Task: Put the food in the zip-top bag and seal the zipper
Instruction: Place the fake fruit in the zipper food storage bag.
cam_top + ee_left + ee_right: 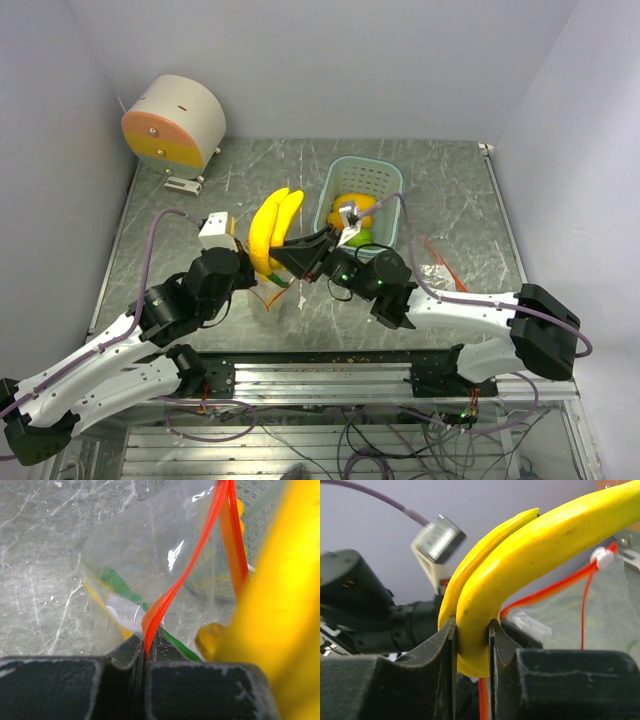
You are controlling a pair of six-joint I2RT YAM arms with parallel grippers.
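Grey marbled table [462,190], pale walls [330,60]

Robotics lab test cell, grey marbled counter [180,220] enclosed by plain pale walls [330,60], aluminium frame [330,385] and loose cables [370,440] seen below.

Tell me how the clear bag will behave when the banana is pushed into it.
Probably floppy: the zip-top bag bows and creases beyond the left gripper, which pinches the zipper. Its glossy surface looks slippery. The mouth may well sag or shift as the banana presses in.
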